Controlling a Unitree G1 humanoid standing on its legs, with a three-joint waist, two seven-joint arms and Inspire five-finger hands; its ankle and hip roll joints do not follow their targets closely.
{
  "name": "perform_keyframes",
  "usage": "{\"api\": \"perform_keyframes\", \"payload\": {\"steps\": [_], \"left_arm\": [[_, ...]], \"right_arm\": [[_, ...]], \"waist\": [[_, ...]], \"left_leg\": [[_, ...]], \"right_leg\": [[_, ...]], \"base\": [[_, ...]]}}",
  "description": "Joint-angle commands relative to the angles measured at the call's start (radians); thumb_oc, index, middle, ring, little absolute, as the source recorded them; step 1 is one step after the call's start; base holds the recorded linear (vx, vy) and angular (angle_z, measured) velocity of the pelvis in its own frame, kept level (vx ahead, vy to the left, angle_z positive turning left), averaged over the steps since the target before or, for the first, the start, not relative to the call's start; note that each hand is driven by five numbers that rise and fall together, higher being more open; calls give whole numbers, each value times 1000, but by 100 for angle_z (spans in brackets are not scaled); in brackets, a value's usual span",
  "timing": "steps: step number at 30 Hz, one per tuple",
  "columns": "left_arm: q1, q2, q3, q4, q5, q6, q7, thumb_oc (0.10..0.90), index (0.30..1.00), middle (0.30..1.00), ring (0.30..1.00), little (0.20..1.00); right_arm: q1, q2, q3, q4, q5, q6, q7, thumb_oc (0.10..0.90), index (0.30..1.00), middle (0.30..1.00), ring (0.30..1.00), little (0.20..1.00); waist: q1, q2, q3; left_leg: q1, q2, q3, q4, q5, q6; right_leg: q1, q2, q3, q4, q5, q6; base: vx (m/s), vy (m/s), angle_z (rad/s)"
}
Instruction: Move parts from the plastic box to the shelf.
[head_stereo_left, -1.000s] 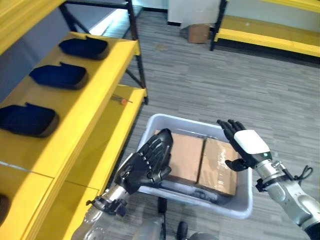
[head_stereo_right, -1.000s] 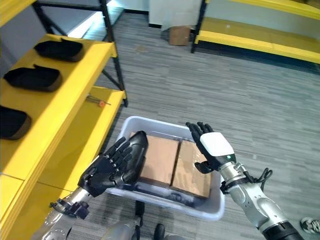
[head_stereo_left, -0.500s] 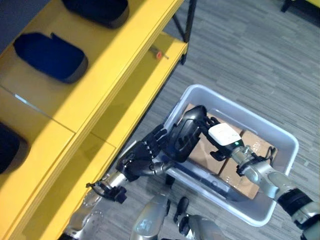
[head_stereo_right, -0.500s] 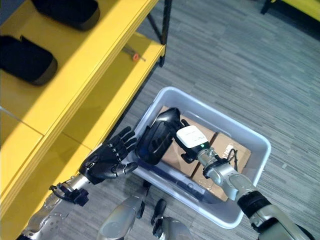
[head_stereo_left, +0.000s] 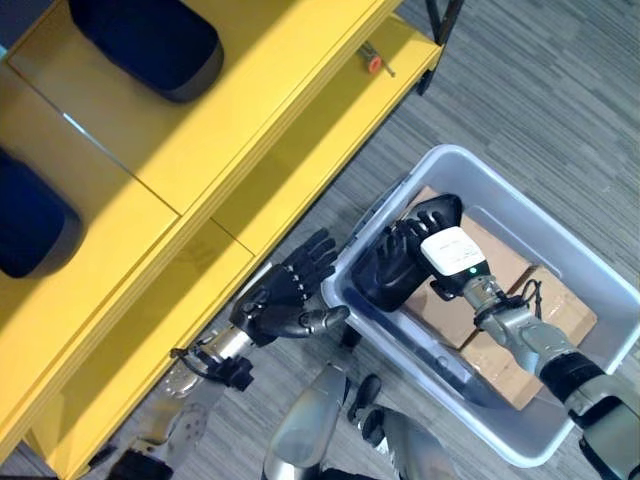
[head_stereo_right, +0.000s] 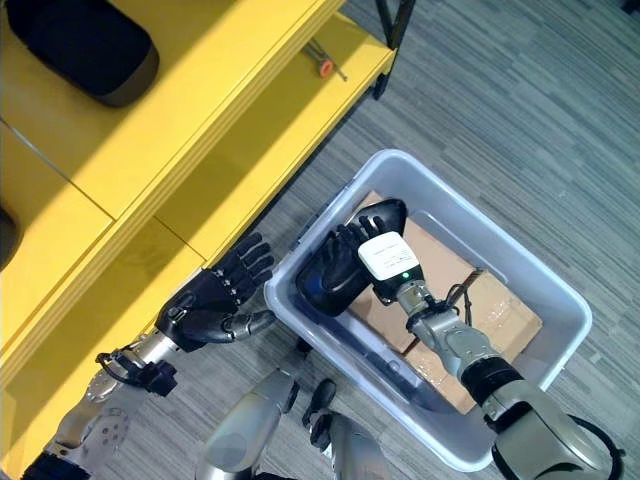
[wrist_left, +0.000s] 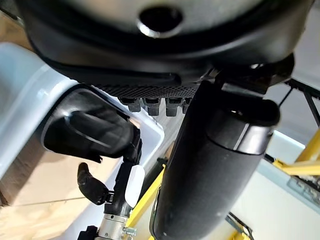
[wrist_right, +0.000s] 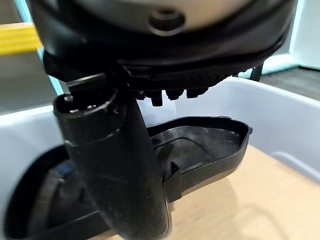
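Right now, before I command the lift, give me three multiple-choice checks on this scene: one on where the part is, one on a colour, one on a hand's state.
1. Where is the black moulded plastic part?
A. On the yellow shelf
B. In the pale grey plastic box, at its end nearest the shelf
C. On the floor

2. What colour is the metal shelf?
A. Yellow
B. Blue
C. White

3. How is the left hand?
A. Curled round the part
B. Open, beside the box
C. Pressed flat on the cardboard

Answers:
1 B: the part lies inside the box on brown cardboard, with the right hand on it.
2 A: its boards are yellow in both eye views.
3 B: its fingers are spread and hold nothing, just outside the box wall.
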Motion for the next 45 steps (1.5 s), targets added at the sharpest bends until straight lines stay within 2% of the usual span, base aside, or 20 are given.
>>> {"api": "perform_keyframes", "payload": {"steps": [1,7,11,13,16,17,18,20,21,25,27,32,33,36,38,42,44,45], "left_arm": [[1,6,26,-86,20,-79,-59,900,1000,1000,1000,1000],[-1,12,35,-92,28,-61,-75,900,1000,1000,1000,1000],[-9,10,34,-94,39,-55,-84,900,1000,1000,1000,1000],[-11,11,34,-96,40,-53,-81,900,1000,1000,1000,1000],[-23,3,26,-107,45,-42,-74,900,1000,1000,1000,1000],[-29,0,22,-110,46,-39,-70,900,1000,1000,1000,1000],[-33,-3,23,-114,46,-32,-69,900,1000,1000,1000,1000],[-33,-2,23,-114,46,-32,-69,900,1000,1000,1000,1000],[-40,-7,22,-126,55,-20,-64,900,1000,1000,1000,1000],[-42,-11,20,-133,55,-14,-61,900,1000,1000,1000,1000],[-51,-15,15,-136,58,-10,-58,900,1000,1000,1000,1000],[-60,-14,9,-131,90,-35,-53,900,1000,1000,1000,1000],[-65,-12,5,-137,73,-33,-72,900,1000,1000,1000,1000],[-64,-11,7,-142,73,-34,-87,900,1000,1000,1000,1000],[-69,-9,12,-139,64,-25,-94,900,1000,1000,1000,1000],[-62,1,22,-140,57,-11,-121,900,1000,1000,1000,1000],[-62,1,21,-139,59,-12,-134,900,1000,1000,1000,1000],[-54,-1,25,-142,69,-10,-146,900,1000,1000,1000,1000]], "right_arm": [[-120,-32,29,-7,-24,57,-44,900,1000,1000,1000,1000],[-155,-32,85,84,8,90,43,900,1000,1000,1000,1000],[-165,-13,97,187,96,207,132,900,1000,1000,1000,1000],[-164,-4,92,222,108,201,134,900,1000,1000,1000,1000],[-162,26,67,305,142,220,193,900,1000,1000,1000,1000],[-163,41,62,333,140,202,225,792,849,849,849,849],[-163,46,58,344,130,200,241,604,585,585,585,585],[-163,46,58,344,130,200,241,604,585,585,585,585],[-155,54,54,368,160,203,258,400,300,300,300,300],[-147,59,45,381,149,196,252,400,300,300,300,300],[-132,62,31,382,137,177,180,400,300,300,300,300],[-125,57,35,367,81,167,175,400,300,300,300,300],[-123,50,45,347,60,144,163,400,300,300,300,300],[-124,32,56,295,38,125,151,400,300,300,300,300],[-118,8,72,228,-2,116,138,400,300,300,300,300],[-94,-27,88,89,-53,114,181,400,300,300,300,300],[-88,-33,88,46,-62,108,193,400,300,300,300,300],[-71,-36,76,-38,-36,97,228,400,300,300,300,300]], "waist": [[0,32,-18],[20,36,-18],[30,44,-18],[31,47,-18],[31,61,-18],[31,66,-18],[31,70,-18],[31,70,-18],[31,74,-18],[29,75,-18],[22,79,-18],[14,81,-18],[8,82,-18],[2,81,-18],[-7,70,-18],[-25,42,-18],[-30,38,-18],[-44,15,-28]], "left_leg": [[-46,115,55,23,-113,-46],[-75,105,45,22,-110,-38],[-96,100,39,26,-109,-32],[-99,100,39,26,-109,-30],[-114,95,38,29,-109,-25],[-120,94,38,30,-109,-24],[-123,94,38,30,-108,-23],[-123,93,38,30,-108,-23],[-129,92,37,32,-107,-21],[-133,91,38,32,-107,-19],[-140,92,39,29,-105,-15],[-135,95,42,21,-102,-14],[-127,96,40,18,-103,-14],[-107,96,39,15,-106,-14],[-72,98,40,4,-110,-15],[3,106,46,-20,-117,-19],[31,114,46,-31,-117,-20],[85,122,58,-53,-121,-25]], "right_leg": [[-75,-30,21,153,-32,2],[-125,-38,5,200,-45,1],[-162,-44,-4,233,-46,0],[-168,-45,-5,238,-46,1],[-198,-49,-6,258,-47,-1],[-210,-50,-7,264,-48,-1],[-219,-52,-7,270,-49,-2],[-220,-52,-7,270,-49,-2],[-230,-54,-9,278,-49,-3],[-237,-55,-9,281,-48,-3],[-256,-56,-9,286,-44,-2],[-262,-53,-5,284,-40,-1],[-259,-50,-4,281,-40,-5],[-241,-49,-1,265,-34,-3],[-210,-47,3,236,-24,-1],[-132,-42,20,158,1,7],[-102,-34,23,123,17,9],[-42,-30,39,53,41,18]], "base": [[0,0,0],[-2,-31,4],[-12,-27,10],[-23,-2,7],[-41,9,3],[-36,9,7],[-29,8,9],[-15,3,11],[-34,-4,14],[-23,-6,15],[-74,-20,-6],[-48,-5,10],[-52,3,0],[-45,3,0],[-36,-5,-1],[-16,-14,1],[-8,-7,-4],[2,-15,-12]]}}
